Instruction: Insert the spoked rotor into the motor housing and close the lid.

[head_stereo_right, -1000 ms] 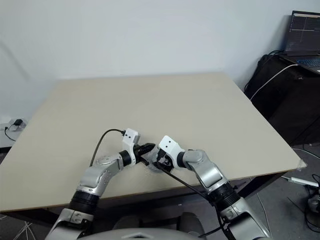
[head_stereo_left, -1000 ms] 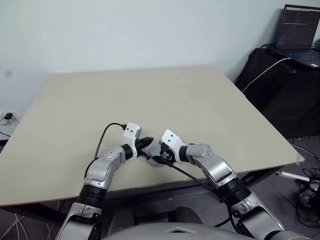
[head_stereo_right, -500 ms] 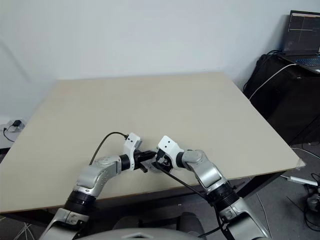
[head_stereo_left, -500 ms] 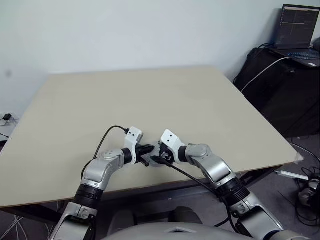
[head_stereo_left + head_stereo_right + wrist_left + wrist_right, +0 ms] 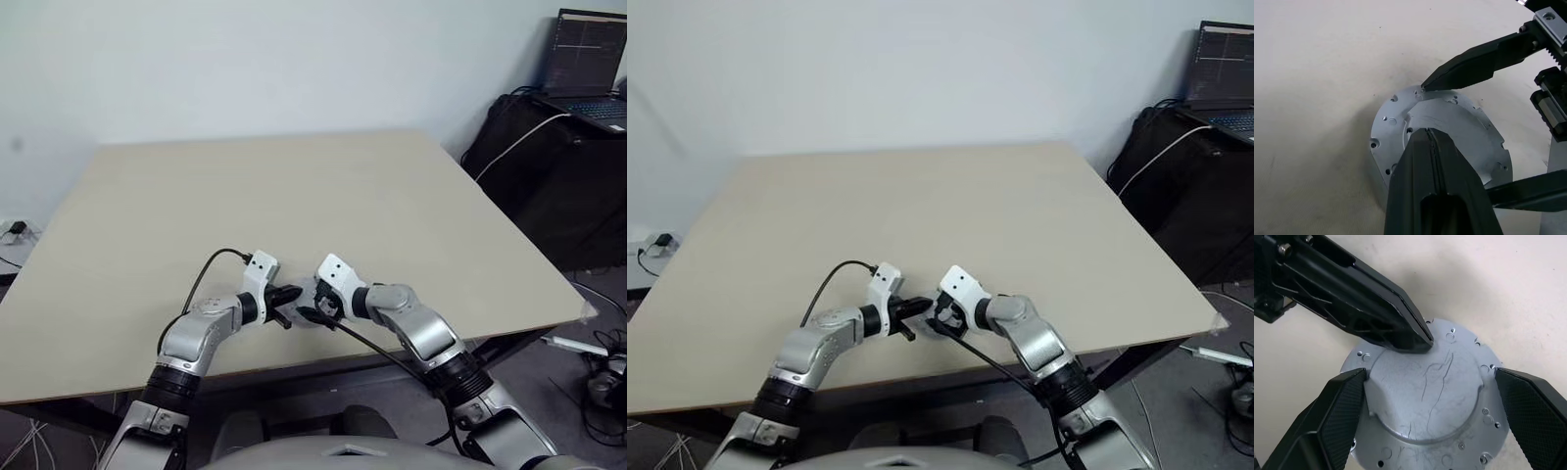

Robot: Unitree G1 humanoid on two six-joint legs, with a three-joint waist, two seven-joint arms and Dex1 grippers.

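The motor housing, a squat gray round puck, sits on the beige table near its front edge. The lid lies flat on top of it, smooth face and raised centre hub up, with small screw holes around its rim. My left gripper is shut, its tip over the hub's edge. My right gripper is open, one finger on each side of the hub. The spoked rotor is hidden. In the head views both grippers meet over the housing.
The table's front edge runs just below the grippers. A black cable loops from my left wrist, another trails off my right. At the far right, off the table, a laptop rests on black furniture with cables.
My left gripper has tipped a little further down over the lid. The right arm has kept its place.
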